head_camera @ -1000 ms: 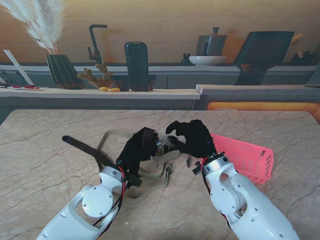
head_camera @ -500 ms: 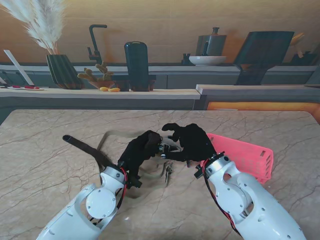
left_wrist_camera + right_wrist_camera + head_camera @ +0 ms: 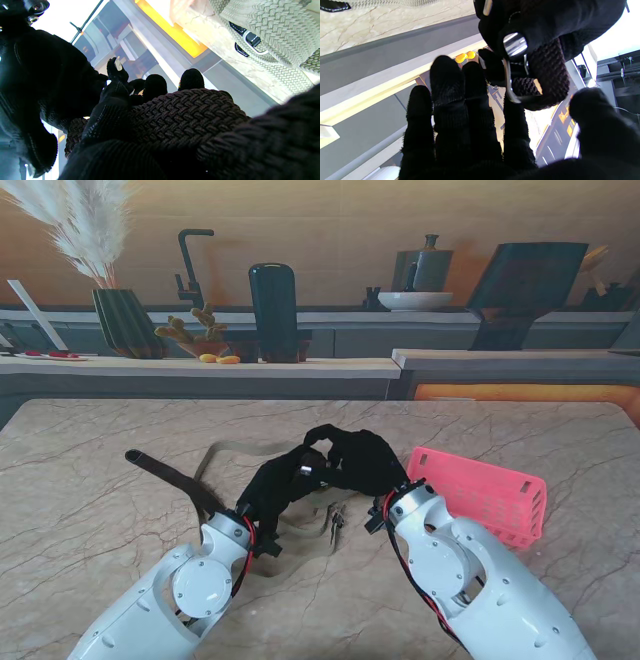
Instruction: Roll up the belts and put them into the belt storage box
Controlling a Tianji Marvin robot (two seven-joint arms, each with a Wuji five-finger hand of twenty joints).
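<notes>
A dark brown braided belt [image 3: 165, 472] trails across the table on the left and runs up into my left hand [image 3: 278, 482]. That hand is shut on the belt's rolled end [image 3: 175, 117], with its fingertips [image 3: 191, 78] curled over the coil. The roll [image 3: 546, 75] and its silver buckle [image 3: 515, 46] show in the right wrist view. My right hand [image 3: 357, 460] presses in beside the left one, its fingers [image 3: 460, 100] spread and its thumb [image 3: 597, 112] apart from the roll. A beige braided belt [image 3: 300, 528] lies looped on the table under both hands. The pink storage basket [image 3: 492, 492] stands to the right.
The beige belt's buckle end [image 3: 252, 40] lies on the marble table [image 3: 90, 550]. Beyond the table's far edge runs a counter with a dark vase [image 3: 273, 310], a plant pot [image 3: 128, 320] and a bowl [image 3: 414, 300].
My right hand has swung left and farther from me, closing up against the left hand. The left hand has dropped a little and stayed curled over the belt roll.
</notes>
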